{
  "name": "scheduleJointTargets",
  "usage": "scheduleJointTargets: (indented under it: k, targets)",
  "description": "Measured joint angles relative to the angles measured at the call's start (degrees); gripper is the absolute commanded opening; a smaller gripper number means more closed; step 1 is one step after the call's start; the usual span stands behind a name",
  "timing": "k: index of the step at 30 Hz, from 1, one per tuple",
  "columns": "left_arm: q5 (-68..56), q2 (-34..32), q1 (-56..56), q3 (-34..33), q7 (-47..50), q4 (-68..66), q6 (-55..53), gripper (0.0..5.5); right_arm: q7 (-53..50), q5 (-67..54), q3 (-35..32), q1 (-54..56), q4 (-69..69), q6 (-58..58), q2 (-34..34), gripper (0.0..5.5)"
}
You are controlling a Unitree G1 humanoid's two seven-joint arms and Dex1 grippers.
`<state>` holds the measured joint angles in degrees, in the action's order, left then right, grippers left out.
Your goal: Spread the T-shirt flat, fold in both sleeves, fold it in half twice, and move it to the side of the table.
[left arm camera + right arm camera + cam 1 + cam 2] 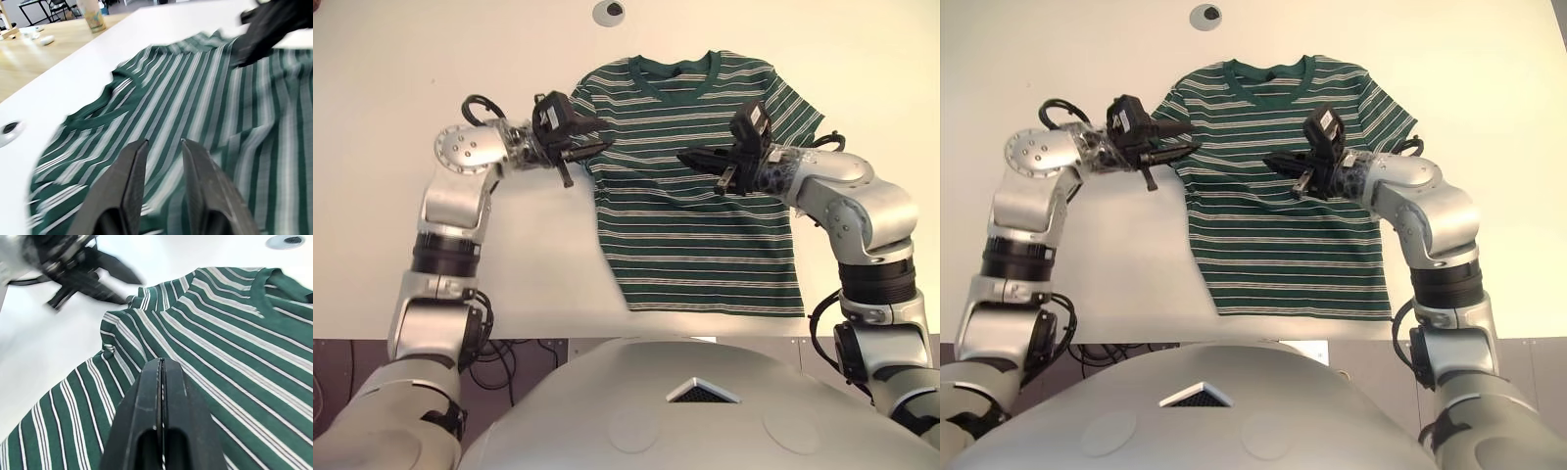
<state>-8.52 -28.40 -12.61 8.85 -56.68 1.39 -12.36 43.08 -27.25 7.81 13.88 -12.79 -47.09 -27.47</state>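
Off on a wooden table (39, 63) past the counter (862, 59): a cup (93, 17), contents hidden. Green striped T-shirt (695, 215) spread on the white counter, collar away from the robot, hem near the front edge. Left gripper (164, 142) above the shirt's left shoulder edge, jaws a little apart, holding nothing. Right gripper (160, 361) above the chest, jaws pressed together, empty. Round grommet (609, 12) set in the counter beyond the collar.
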Motion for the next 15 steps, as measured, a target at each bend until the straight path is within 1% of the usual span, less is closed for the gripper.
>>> scheduleJointTargets:
  k: [2,6,10,15]
  targets:
    - [-0.6,-0.7,8.1,2.2,1.9,11.3,-5.7,1.20,-1.2,-0.8,-1.7,0.7,0.0,-1.2,0.0,0.00]
    - [-0.5,-1.7,16.3,4.7,4.4,18.1,-10.1,1.20,-2.1,-1.9,-2.2,1.1,-0.1,-2.1,0.0,0.00]
    - [1.4,-3.4,20.2,6.9,5.6,18.6,-9.9,1.20,-3.0,-2.0,-2.3,1.2,-0.1,-2.2,0.1,0.00]
    - [1.8,-5.6,24.4,7.9,5.9,18.5,-7.9,1.20,-3.5,-2.3,-3.2,1.8,0.0,-2.4,0.1,0.00]
